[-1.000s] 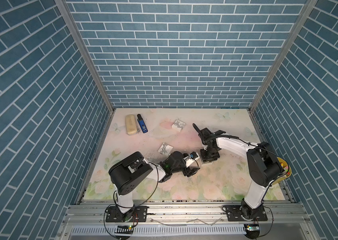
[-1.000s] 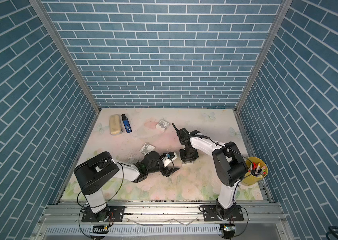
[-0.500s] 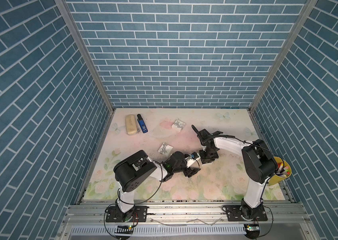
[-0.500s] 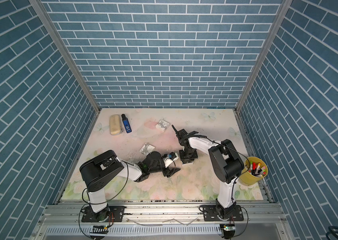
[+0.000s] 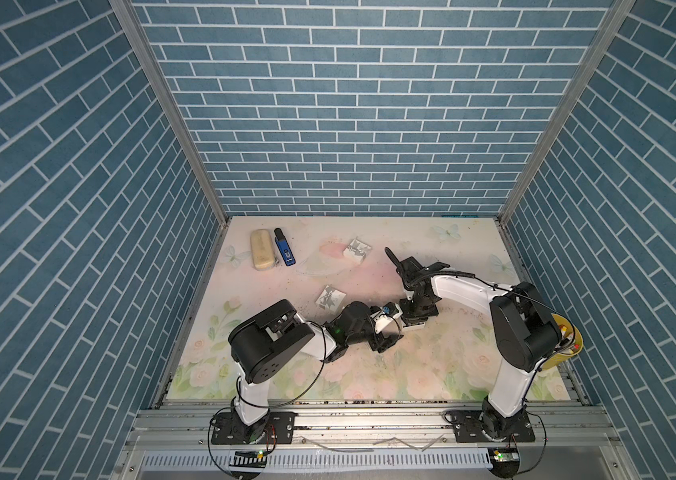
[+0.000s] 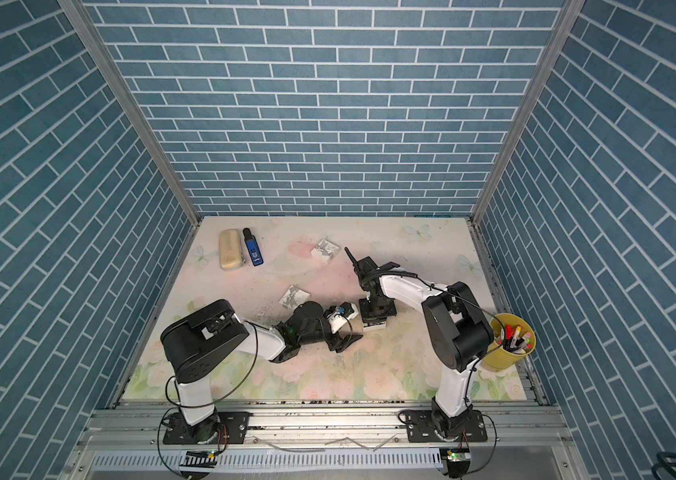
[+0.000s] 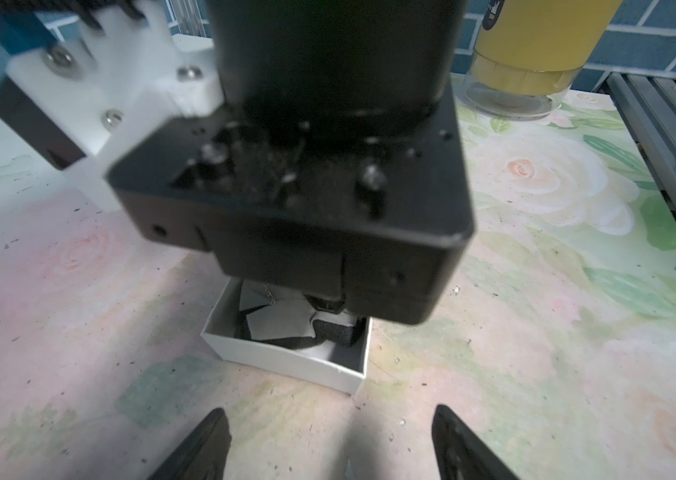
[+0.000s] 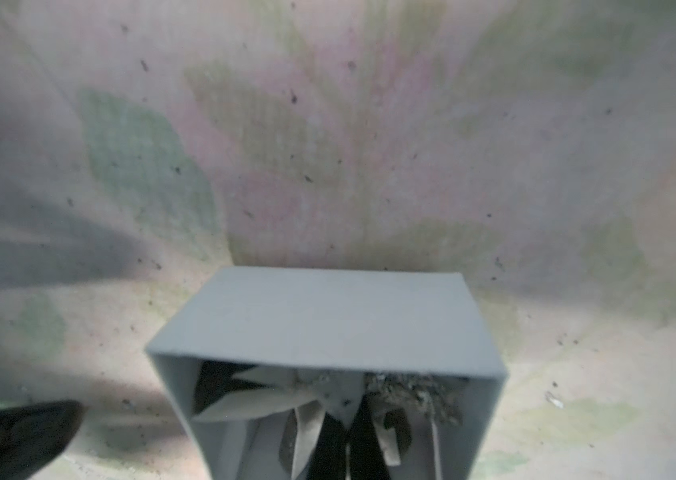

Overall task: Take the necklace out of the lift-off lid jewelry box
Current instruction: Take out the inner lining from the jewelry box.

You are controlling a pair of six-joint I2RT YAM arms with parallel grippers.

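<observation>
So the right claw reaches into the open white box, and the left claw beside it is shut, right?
Not quite: the left claw is open, its fingers spread apart in the left wrist view. The right claw does reach into the open white box.

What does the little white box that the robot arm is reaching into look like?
The white box is small, square and looks like cardboard. Its lid is off. It sits flat on the flowery table. Inside lie black foam, white paper and a thin chain. The right gripper dips into it, shut.
</observation>
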